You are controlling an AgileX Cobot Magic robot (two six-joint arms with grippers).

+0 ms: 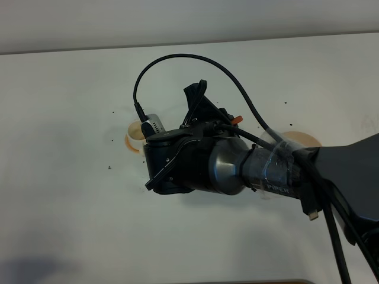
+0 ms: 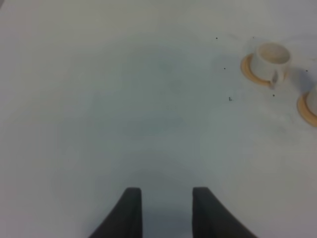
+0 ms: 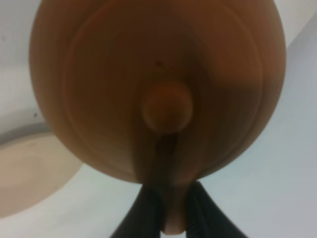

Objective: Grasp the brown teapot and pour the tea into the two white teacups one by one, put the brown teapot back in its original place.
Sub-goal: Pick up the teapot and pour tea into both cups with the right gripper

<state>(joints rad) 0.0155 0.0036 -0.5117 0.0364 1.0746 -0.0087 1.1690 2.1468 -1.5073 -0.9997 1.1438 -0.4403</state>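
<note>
- Teapot [image 3: 124, 74]: brown matte clay, round body, with a knobbed lid [image 3: 167, 106]. It fills the right wrist view. In the high view it is hidden under the right arm [image 1: 237, 168], about mid-table.
- Hold: the right gripper [image 3: 171, 223] has its jaws pinching the loop handle [image 3: 171, 198], one finger on each side.
- Handling, judged: rigid and brittle, and heavy for a two-finger pinch. The matte clay should grip fairly well. The body hangs forward of the handle and may swing. The lid looks loose and could slip when the pot is tipped.
- Plate [image 3: 29, 173]: pale tan, to the right in the scene, showing beside the pot. Whether the pot touches it cannot be told.
- Cups: one white cup [image 2: 270, 58] on an orange saucer [image 2: 247, 74], and a second [image 2: 313, 99] at the frame edge. Both are on the left, close together.
- Left gripper [image 2: 168, 213]: jaws spread and empty, over bare table [image 2: 124, 109], well apart from the cups.
</note>
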